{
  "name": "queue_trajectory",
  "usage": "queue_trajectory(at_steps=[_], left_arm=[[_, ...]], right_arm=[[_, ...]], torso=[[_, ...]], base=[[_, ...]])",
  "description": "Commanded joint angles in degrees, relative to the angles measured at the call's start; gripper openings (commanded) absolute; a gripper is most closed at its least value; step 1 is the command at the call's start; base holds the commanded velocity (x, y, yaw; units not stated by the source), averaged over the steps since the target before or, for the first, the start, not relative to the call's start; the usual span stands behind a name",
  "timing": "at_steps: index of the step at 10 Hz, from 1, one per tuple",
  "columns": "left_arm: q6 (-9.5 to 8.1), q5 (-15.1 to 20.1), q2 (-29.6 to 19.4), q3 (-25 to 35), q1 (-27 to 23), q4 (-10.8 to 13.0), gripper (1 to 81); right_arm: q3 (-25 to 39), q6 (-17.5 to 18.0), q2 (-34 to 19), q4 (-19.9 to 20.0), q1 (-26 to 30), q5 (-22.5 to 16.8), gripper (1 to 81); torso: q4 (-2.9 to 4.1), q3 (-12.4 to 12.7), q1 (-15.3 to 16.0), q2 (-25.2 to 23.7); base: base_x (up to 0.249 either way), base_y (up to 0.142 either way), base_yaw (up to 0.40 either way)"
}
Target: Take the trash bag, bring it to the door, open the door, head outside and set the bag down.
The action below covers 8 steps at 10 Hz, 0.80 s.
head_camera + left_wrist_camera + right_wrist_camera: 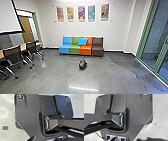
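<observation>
Trash bag (82, 64), one, uncollected

Dark; on bare floor (52, 72), in front of the multicoloured sofa (75, 50). Likely exit: green-framed glass door (151, 45), well apart from bag. Left and right jaws: open or closed, cannot tell. Done: apparently nothing. Outstanding: pickup, carrying, door opening, going outside, setting down.

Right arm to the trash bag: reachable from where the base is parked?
Probably not. The trash bag lies on the floor well ahead, out toward the sofa, so distance looks like the obstacle. The chairs stand off to the left, out of the direct line.
</observation>
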Motion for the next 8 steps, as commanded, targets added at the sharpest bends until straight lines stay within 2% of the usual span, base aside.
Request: queue_trajectory(at_steps=[1, 8], left_arm=[[0.45, 3.4, -0.1, 0.1, -2.6, 0.3, 81.1], [0.53, 3.4, 0.1, 0.1, -2.6, 0.3, 81.1]], right_arm=[[0.1, -0.4, -0.1, -0.5, 2.1, -3.4, 81.1], [0.1, -0.5, -0.1, -0.8, 1.7, -3.3, 81.1]], torso=[[0.00, 0.0, 0.0, 0.0], [0.00, 0.0, 0.0, 0.0]], base=[[0.195, 0.000, 0.000], [0.191, 0.000, 0.000]])
